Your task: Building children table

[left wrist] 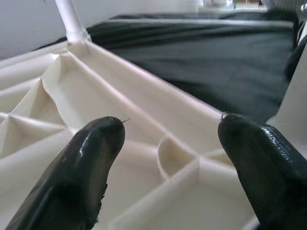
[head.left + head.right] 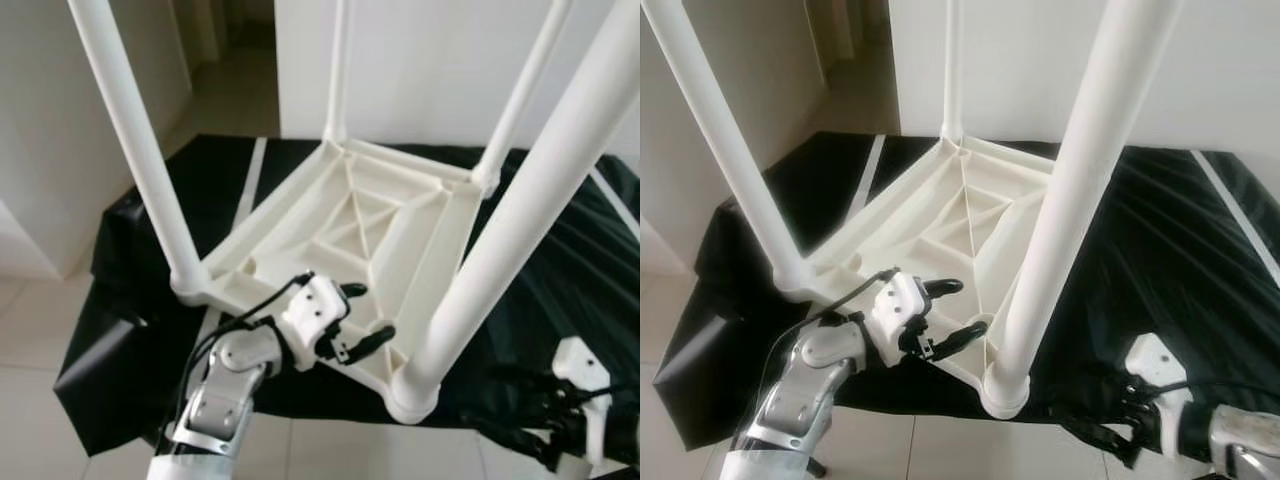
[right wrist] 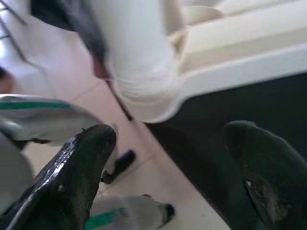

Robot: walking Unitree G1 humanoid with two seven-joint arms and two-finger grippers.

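The white plastic children table [image 2: 360, 230] lies upside down on a black sheet [image 2: 560, 270] spread over a table top, its ribbed underside facing up and its four round legs pointing upward toward the camera. The near right leg [image 2: 520, 220] rises long and thick from its corner socket; the near left leg [image 2: 135, 150] stands at the other front corner, and two thinner-looking legs stand at the far corners.

The left claw [image 2: 362, 318] is at the table's near edge between the two front legs, fingers spread apart with both above the ribbed underside, holding nothing. The left wrist view adds what the head views cannot: the fingertips [image 1: 91, 158] hang just over the inner ribs and a small curved pocket of the underside.

The right claw [image 2: 1110, 425] sits low on the black sheet beside the near right corner, open and empty. Its wrist view shows the leg's socket [image 3: 144, 81] from the side, the pale tiled floor [image 3: 158, 177] and the robot's other arm
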